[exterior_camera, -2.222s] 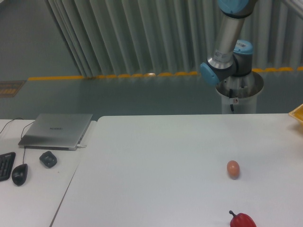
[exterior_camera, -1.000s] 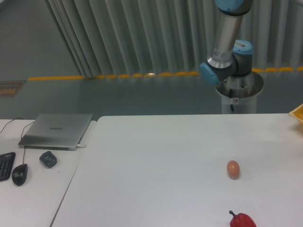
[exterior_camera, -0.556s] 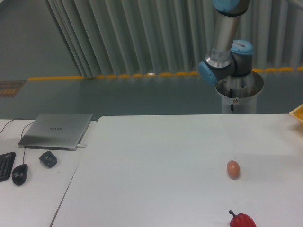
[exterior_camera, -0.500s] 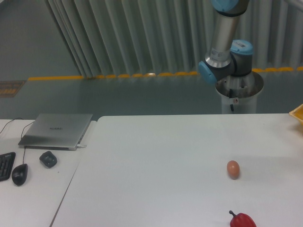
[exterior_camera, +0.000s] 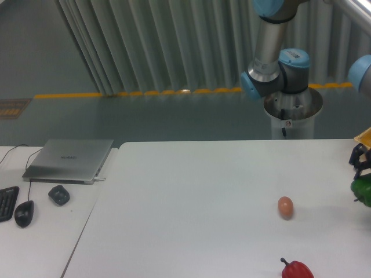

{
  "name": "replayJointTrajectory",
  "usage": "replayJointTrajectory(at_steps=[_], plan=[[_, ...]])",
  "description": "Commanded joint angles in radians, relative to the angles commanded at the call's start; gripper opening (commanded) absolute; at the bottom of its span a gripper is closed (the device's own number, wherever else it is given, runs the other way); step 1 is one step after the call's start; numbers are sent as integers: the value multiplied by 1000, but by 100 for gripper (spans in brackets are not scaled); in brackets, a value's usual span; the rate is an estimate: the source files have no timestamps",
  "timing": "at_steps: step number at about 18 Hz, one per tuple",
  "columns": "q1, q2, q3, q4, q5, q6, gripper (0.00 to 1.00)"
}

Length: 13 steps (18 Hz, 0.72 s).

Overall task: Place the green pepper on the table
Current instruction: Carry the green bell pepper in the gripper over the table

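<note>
At the right edge of the view the green pepper (exterior_camera: 363, 190) hangs well above the white table (exterior_camera: 191, 197), cut off by the frame. My gripper (exterior_camera: 360, 169) comes down onto it from above, its black fingers shut on the pepper's top. Only part of the gripper shows. The arm's base and blue-capped joints (exterior_camera: 272, 78) stand behind the table's far edge.
A brown egg (exterior_camera: 285, 207) lies on the table right of centre, and a red pepper (exterior_camera: 296, 270) sits at the front edge. A yellow item (exterior_camera: 364, 137) peeks in at the far right. The adjoining desk holds a laptop (exterior_camera: 69, 159), mouse (exterior_camera: 24, 213) and keyboard (exterior_camera: 6, 202).
The gripper holding the green pepper has come into view at the right edge, and a blue wrist joint shows above it. The arm's upper links have swung slightly left.
</note>
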Motion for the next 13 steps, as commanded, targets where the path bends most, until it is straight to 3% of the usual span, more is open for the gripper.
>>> replayJointTrajectory(at_steps=[4, 8, 10, 13], plan=[[3, -5, 8, 42, 6, 7, 38], [15, -18, 6, 158, 96, 35, 37], [24, -38, 18, 247, 165, 47, 37], [51, -46, 37, 275, 184, 76, 37]])
